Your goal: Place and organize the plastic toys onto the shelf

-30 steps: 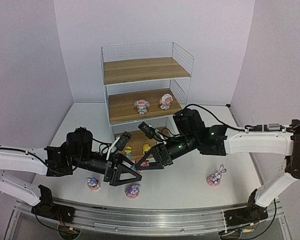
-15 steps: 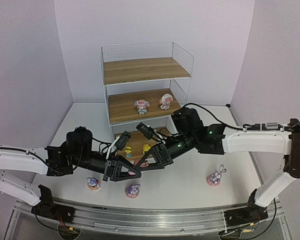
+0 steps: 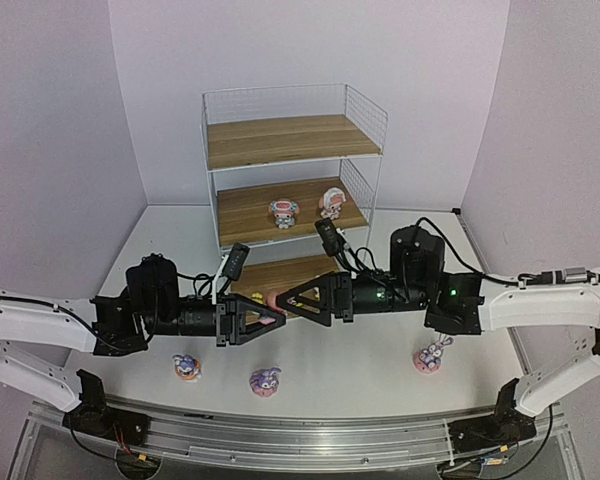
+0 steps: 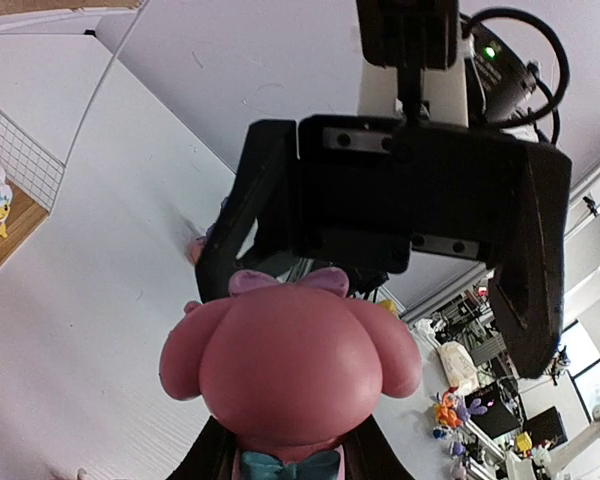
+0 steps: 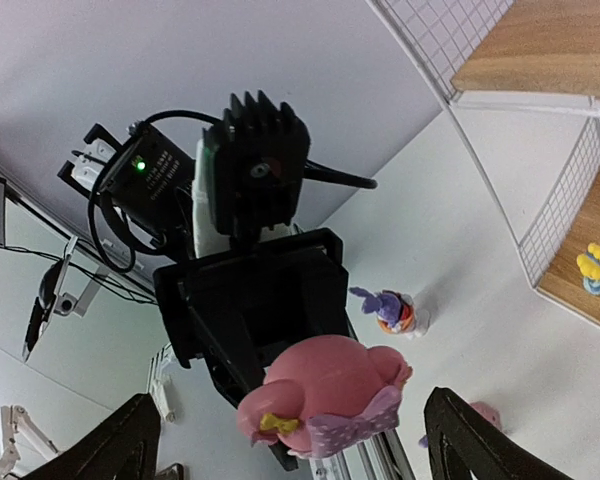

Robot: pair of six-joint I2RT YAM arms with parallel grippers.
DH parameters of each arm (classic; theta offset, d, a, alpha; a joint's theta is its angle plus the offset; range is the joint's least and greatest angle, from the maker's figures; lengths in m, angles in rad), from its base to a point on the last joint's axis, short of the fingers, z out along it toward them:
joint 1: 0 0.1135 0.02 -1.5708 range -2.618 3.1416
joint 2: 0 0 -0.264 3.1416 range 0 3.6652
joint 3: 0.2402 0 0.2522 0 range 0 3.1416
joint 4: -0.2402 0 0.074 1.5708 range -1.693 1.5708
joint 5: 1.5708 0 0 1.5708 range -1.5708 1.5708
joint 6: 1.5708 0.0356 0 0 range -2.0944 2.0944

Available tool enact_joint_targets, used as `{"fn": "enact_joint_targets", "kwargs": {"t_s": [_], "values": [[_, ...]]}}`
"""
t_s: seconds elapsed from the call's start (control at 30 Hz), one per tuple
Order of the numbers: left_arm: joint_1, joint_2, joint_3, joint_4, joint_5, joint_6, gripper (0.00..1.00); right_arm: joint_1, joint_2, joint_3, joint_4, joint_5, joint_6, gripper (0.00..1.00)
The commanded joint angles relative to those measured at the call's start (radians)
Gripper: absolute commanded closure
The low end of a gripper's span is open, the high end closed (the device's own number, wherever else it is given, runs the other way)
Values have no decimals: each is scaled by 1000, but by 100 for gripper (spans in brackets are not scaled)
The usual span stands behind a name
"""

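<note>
Left gripper (image 3: pixel 266 321): reaching in from the left, jaws clenching the pink toy (image 4: pixel 292 360) just under its head, holding it up off the worktop (image 3: pixel 380 385).
Pink toy: showing a round pink head with a purple bow on top and a teal bit below; hanging in the air just in front of the lowest level of the shelf (image 3: pixel 366 118), between the two grippers.
Right gripper (image 3: pixel 292 299): pointing tip to tip at the left gripper, jaws released and standing wide apart, one finger (image 5: pixel 130 440) showing on each side of the toy, not touching it in the wrist views.
Shelf: standing at the far side of the worktop, white wire mesh carrying three wooden boards.
Middle board (image 3: pixel 245 215): carrying one pink-and-white toy (image 3: pixel 283 211) and a second pink-and-white toy (image 3: pixel 331 202), both upright, sitting side by side toward the right end.
Bottom board (image 3: pixel 270 272): lying partly hidden behind both grippers, carrying a yellow toy (image 5: pixel 592 270) standing near the mesh side.
Left bunny (image 3: pixel 186 366): purple, standing on the worktop below the left arm.
Middle bunny (image 3: pixel 265 380): purple, standing on the worktop near the front edge, just right of the left bunny.
Right bunny (image 3: pixel 431 355): purple on a pink base, standing just beside the right arm, well apart from the other two.
</note>
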Motion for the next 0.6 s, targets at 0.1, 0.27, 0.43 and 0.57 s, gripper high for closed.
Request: {"fn": "enact_joint_targets", "kwargs": {"t_s": [0.1,0.27,0.43,0.57], "values": [[-3,-63,-17,139,-82,-41,100,39,16,-15,207,97,-17,14],[-3,-72,-31,167,-75,-48,100,42,45,6,232,77,-18,26],[-3,-72,-29,170,-63,-45,100,42,68,26,232,84,-5,35],[-2,-69,-27,166,-65,-44,100,43,78,37,238,94,12,36]]}}
